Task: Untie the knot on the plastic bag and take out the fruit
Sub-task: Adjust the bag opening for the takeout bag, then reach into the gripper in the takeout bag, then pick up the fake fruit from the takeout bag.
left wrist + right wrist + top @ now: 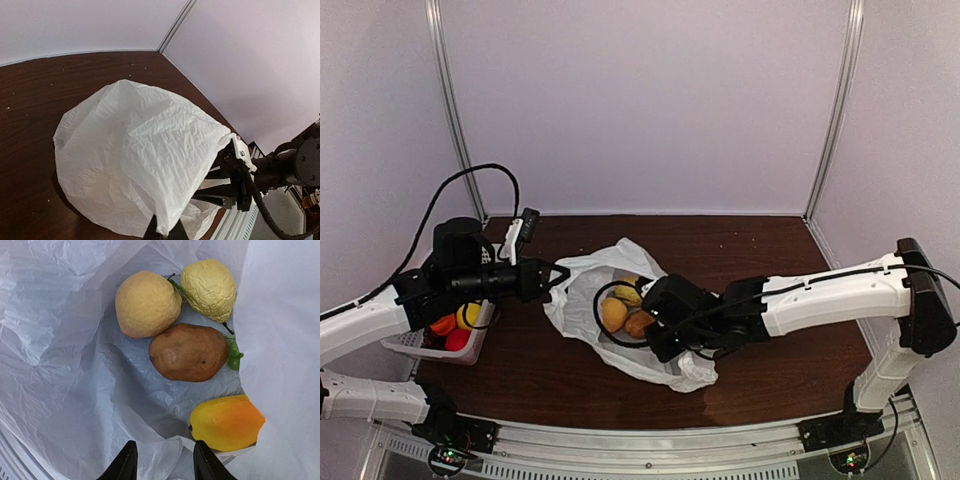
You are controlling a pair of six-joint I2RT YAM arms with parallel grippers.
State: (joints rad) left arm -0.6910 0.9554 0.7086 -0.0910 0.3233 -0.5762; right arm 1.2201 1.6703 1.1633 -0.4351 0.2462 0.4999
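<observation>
- Left fingers (151,234) closed tight on plastic bag (135,150) edge.
- Right fingers (125,465) partly apart inside bag, holding nothing.
- Inside: peach (147,304), lemon (209,289), potato (189,352), mango (227,422).

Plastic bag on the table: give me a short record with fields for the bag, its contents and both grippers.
bag: crinkly translucent white plastic bag, mouth open
contents: round peach-coloured fruit, wrinkled yellow lemon, brown potato, yellow-orange mango
left gripper: shut on bag's edge
right gripper: open, at the bag's mouth
</observation>
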